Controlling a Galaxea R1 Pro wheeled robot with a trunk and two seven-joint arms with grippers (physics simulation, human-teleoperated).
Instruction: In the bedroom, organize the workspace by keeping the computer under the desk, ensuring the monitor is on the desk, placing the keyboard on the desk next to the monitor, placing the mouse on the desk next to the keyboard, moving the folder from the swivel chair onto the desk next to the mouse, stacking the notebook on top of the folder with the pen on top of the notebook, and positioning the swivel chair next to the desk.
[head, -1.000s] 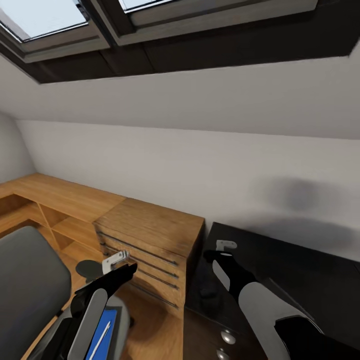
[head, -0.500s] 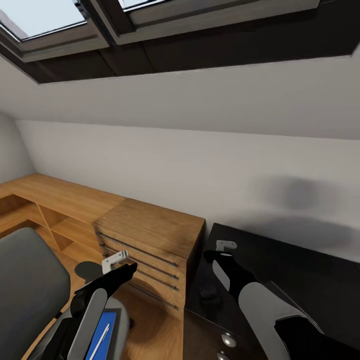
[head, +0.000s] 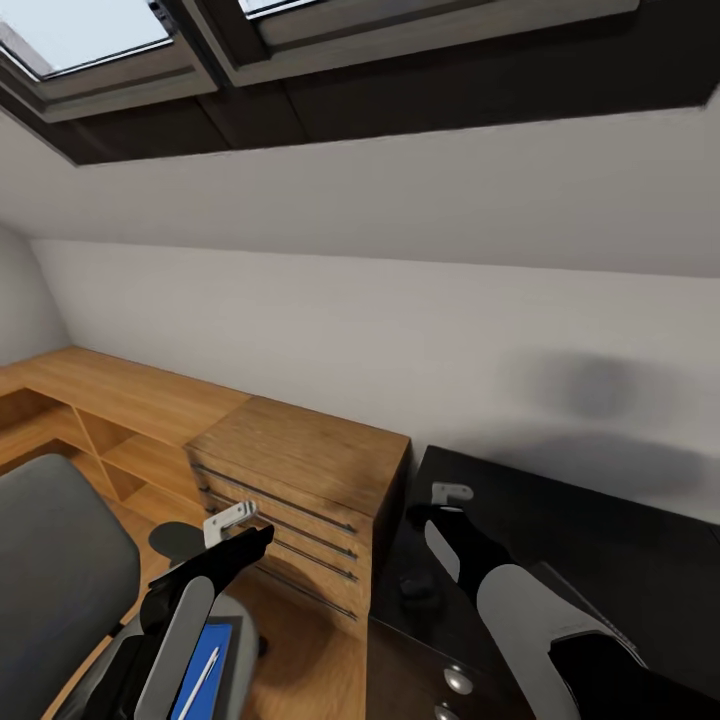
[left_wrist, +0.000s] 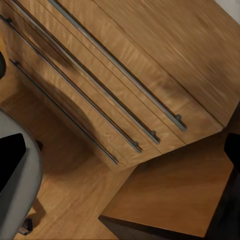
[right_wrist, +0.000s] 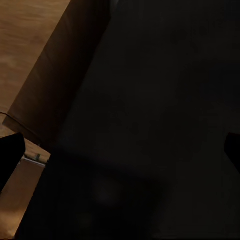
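Skylights run along the top of my head view, above a sloping white wall. At lower left I see the swivel chair (head: 60, 560) — grey back, with the blue folder (head: 212, 668) lying on its seat and the white pen (head: 202, 680) lying on top of the folder. My left arm reaches over the chair, and its end effector (head: 232, 522) hangs near the drawer front of the light-wood dresser (head: 300, 480), which stands at centre left with its long bar handles. In the left wrist view those drawers (left_wrist: 95, 95) lie well apart from the finger tips at the frame edges, so the left end effector is spread wide with nothing between its fingers.

At lower right lies the glossy black surface (head: 600, 540) — the desk — with two round silver knobs (head: 457, 679) on its drawers near the bottom edge. My right end effector (head: 448, 497) hovers above its near corner beside the dresser. In the right wrist view the dark desk top (right_wrist: 150, 125) fills the gap between the tips, which also stand wide apart, empty. A small dark lump on the desk beneath the right arm is too dim for me to name.
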